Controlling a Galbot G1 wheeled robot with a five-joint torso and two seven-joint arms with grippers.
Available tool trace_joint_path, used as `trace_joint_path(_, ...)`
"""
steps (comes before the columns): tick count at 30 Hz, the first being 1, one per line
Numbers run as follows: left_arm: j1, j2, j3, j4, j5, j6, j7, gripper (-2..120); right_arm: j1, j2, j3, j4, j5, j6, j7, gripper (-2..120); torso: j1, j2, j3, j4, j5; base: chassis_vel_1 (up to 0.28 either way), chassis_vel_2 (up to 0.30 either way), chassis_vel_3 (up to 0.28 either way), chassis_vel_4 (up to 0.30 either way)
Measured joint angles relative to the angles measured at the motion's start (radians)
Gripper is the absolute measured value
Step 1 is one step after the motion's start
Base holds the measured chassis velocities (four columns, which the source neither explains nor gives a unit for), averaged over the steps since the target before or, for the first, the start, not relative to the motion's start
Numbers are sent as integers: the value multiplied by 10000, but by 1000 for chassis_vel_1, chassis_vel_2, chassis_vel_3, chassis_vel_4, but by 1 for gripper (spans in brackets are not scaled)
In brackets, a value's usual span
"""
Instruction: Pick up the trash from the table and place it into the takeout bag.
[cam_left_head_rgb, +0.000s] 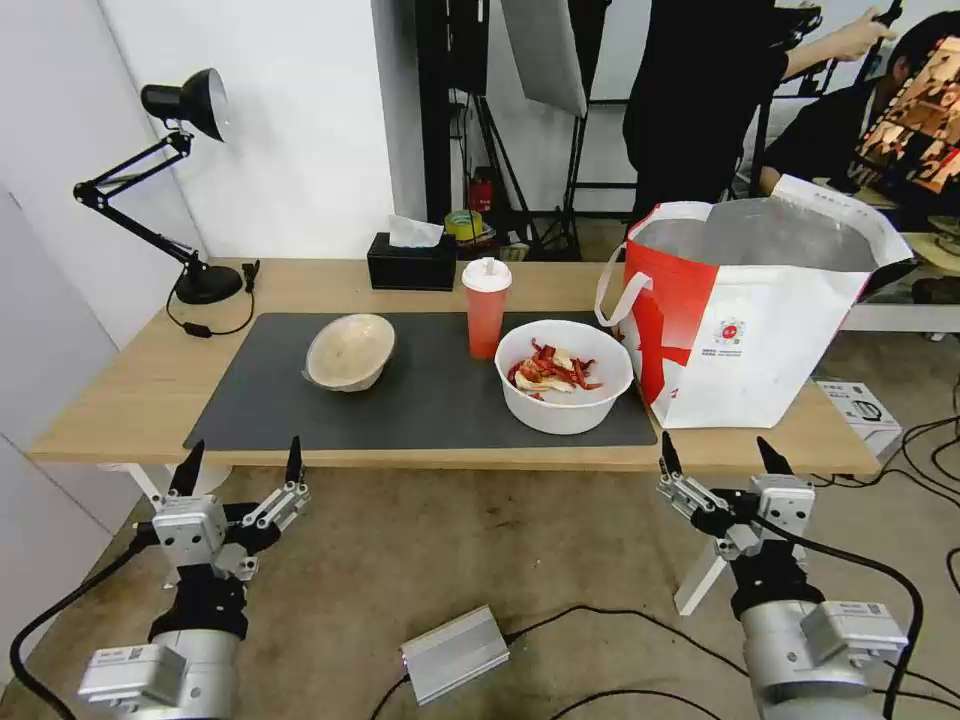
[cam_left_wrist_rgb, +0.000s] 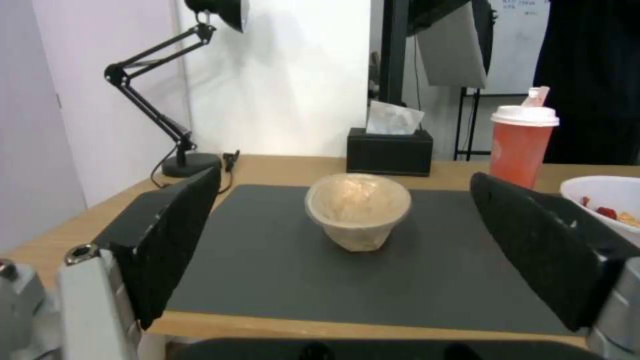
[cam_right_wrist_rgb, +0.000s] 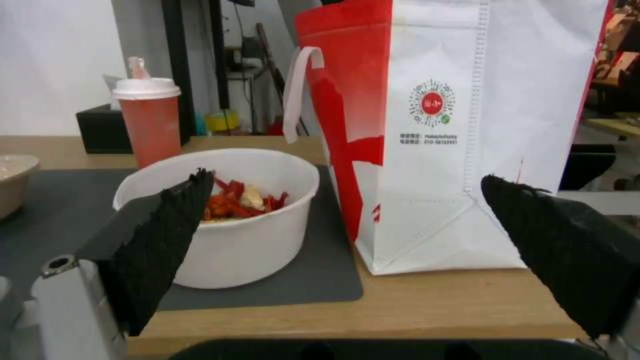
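My left tool (cam_left_head_rgb: 240, 468) and right tool (cam_left_head_rgb: 716, 455) both hang released well above table height, fingers spread, grasping nothing. On the mat (cam_left_head_rgb: 430, 400) sit three pieces of trash: a beige bowl (cam_left_head_rgb: 349, 351), upright and seemingly empty, likely light and thin, best pinched at the rim; a lidded red cup (cam_left_head_rgb: 486, 306), upright, probably slick, so I'd take it mid-body; and a white bowl (cam_left_head_rgb: 563, 375) of chili scraps, heavier, to be kept level. The bag (cam_left_head_rgb: 745, 320) stands open beside it, soft-walled.

Left gripper (cam_left_head_rgb: 243, 464) raised, fingers spread wide; right gripper (cam_left_head_rgb: 716, 456) likewise, fingertips pointing forward.
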Motion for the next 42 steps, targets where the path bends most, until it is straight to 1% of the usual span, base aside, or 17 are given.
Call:
trace_joint_path(9,-59,77,-17,14,2,-12,1,100,192,-494,-14,-14,412,0,-23,100,0,0,1,0,0,0,0,0,0)
trace_joint_path(16,-76,130,-48,21,6,-32,0,100,546,-1021,-16,-27,982,-237,-31,100,0,0,0,0,0,0,0,0,0)
trace_joint_path(19,-100,233,-8,23,39,-37,-1,100,912,-1621,28,-184,1576,-406,-21,100,0,0,0,0,1,0,0,0,0)
trace_joint_path(20,-100,233,-8,23,39,-37,-1,100,912,-1621,28,-184,1576,-406,-21,100,0,0,0,0,1,0,0,0,0)
trace_joint_path(24,-122,285,-148,25,34,-42,-7,100,1497,-2476,38,-497,2350,-699,20,100,0,-1,0,0,1,0,0,0,0)
trace_joint_path(25,-122,285,-148,25,34,-42,-7,100,1497,-2476,38,-497,2350,-699,20,100,0,-1,0,0,1,0,0,0,0)
trace_joint_path(28,-131,283,-244,25,15,-34,-12,100,1976,-3250,-87,-732,3091,-878,76,100,0,0,1,-1,2,0,0,0,0)
trace_joint_path(29,-133,283,-256,25,13,-34,-13,100,2081,-3404,-129,-773,3273,-920,119,100,1,0,1,0,0,0,0,0,0)
trace_joint_path(30,-133,283,-256,25,13,-34,-13,100,2081,-3404,-129,-773,3273,-920,119,100,1,0,1,0,0,0,0,0,0)
trace_joint_path(34,-132,301,-284,25,9,-12,-15,100,2902,-4628,-498,-1112,4280,-1062,352,100,0,0,1,-1,2,0,0,0,0)
trace_joint_path(35,-132,301,-284,25,9,-12,-15,100,2902,-4628,-498,-1112,4280,-1062,352,100,0,0,1,-1,2,0,0,0,0)
trace_joint_path(39,-101,270,-293,25,14,-2,-15,100,4032,-5726,-1031,-1429,5303,-1221,693,100,1,-1,1,0,0,0,0,0,0)
trace_joint_path(42,-87,256,-345,26,18,-3,-17,100,4580,-6151,-1417,-1625,5740,-1307,853,100,0,-1,1,1,1,0,0,0,0)
